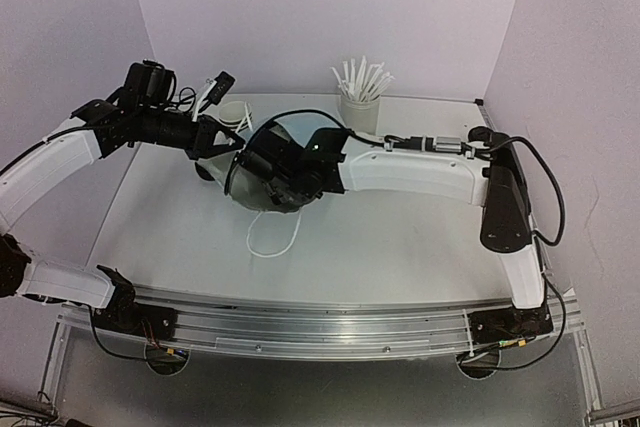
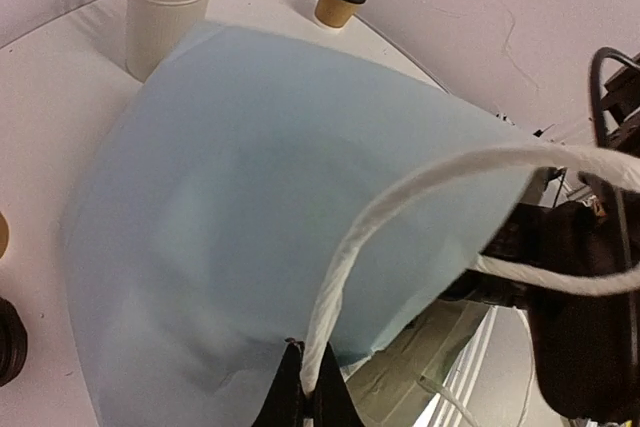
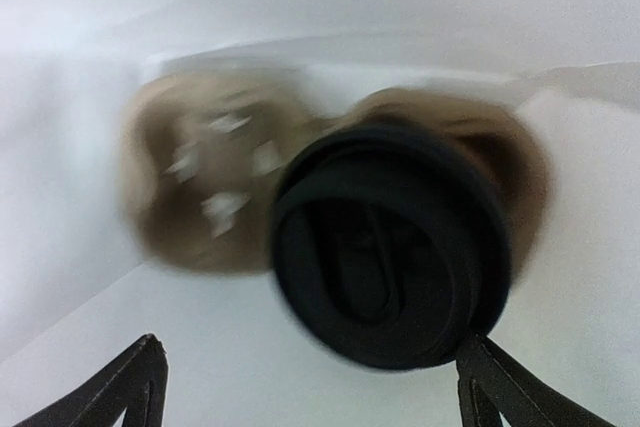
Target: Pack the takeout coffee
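Coffee packing looks partly done. In the right wrist view, a lidded cup (image 3: 392, 259) fills the centre of the frame, with the tan carrier (image 3: 205, 187) just left of it and behind it. The picture is blurred. We think the cup stands in a carrier pocket and that both are inside the bag (image 2: 250, 197), since white walls close in on all sides, but we cannot be sure.

The right gripper (image 3: 310, 347) has its fingers spread wide in the lower corners of that frame. They sit on either side of the cup and hold nothing. The right-hand finger is close to the lid's edge, and the blur hides whether it touches.

The left gripper (image 2: 305, 387) is pinched tight on the bag's cord handle (image 2: 420, 192) at the bottom of its own view, holding that side of the bag up. In the top view the bag is at the middle of the table (image 1: 400, 237), with the right arm reaching into its mouth.

We judge that more is left to do. A second cup (image 2: 338, 2), already lidded, stands alone at the top of the left wrist frame, well apart from the bag. A dark round piece (image 2: 8, 342), perhaps a loose lid, shows at the lower left edge. Something brown sits above it, cut off too much to name. The stick cup (image 2: 160, 22) stands at the upper left.

The second cup needs to join the carrier, and after that the handle can be let go.
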